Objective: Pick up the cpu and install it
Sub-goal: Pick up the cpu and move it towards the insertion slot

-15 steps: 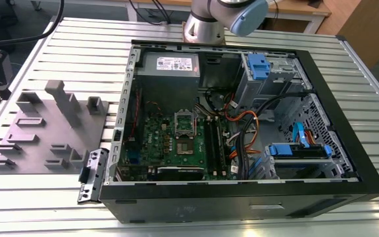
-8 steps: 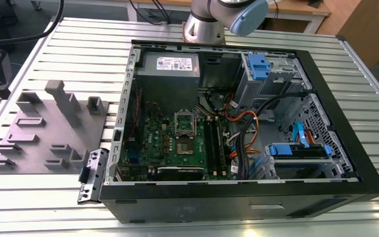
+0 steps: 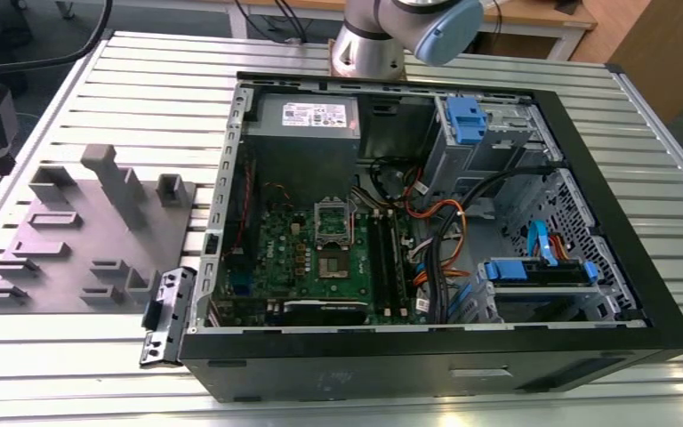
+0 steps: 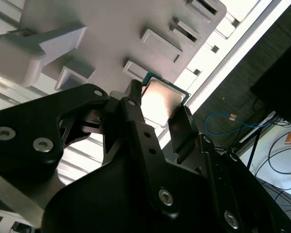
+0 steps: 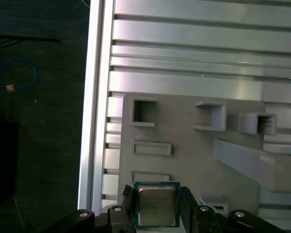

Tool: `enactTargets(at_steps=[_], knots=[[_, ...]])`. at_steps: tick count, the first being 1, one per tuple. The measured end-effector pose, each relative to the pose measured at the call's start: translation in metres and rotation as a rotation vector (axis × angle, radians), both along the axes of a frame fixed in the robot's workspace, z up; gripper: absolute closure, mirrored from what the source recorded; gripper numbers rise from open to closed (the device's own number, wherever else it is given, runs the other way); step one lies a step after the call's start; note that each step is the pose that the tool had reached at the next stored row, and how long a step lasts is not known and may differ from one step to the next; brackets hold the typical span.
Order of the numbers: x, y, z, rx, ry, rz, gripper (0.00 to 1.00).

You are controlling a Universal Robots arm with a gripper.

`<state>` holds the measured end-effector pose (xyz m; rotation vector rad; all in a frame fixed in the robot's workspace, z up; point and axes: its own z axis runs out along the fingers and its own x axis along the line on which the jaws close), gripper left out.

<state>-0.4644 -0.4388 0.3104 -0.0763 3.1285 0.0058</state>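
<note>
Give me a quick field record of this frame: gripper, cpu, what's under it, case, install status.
gripper: closed on the cpu, gripping two opposite edges
cpu: metal top faces the first wrist camera, green rim showing
under it: grey holder tray with empty pockets, on the slotted metal table
case: open, lying on its side on the same table, green board inside
install: not done; the cpu is over the tray, not in the case

The cpu has a pale silver-grey top with a teal-green rim. The gripper is matte black. The holder plate is plain grey, the counter ribbed silver. Inside the black computer case are a green circuit board, blue brackets and orange wires.
</note>
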Motion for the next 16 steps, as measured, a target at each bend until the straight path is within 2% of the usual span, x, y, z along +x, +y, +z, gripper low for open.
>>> enactTargets(at_steps=[10, 16], knots=[[0.0, 0.0, 0.0307, 0.0, 0.0001, 0.0, 0.53], [0.0, 0.0, 0.0322, 0.0, 0.0, 0.0, 0.53]])
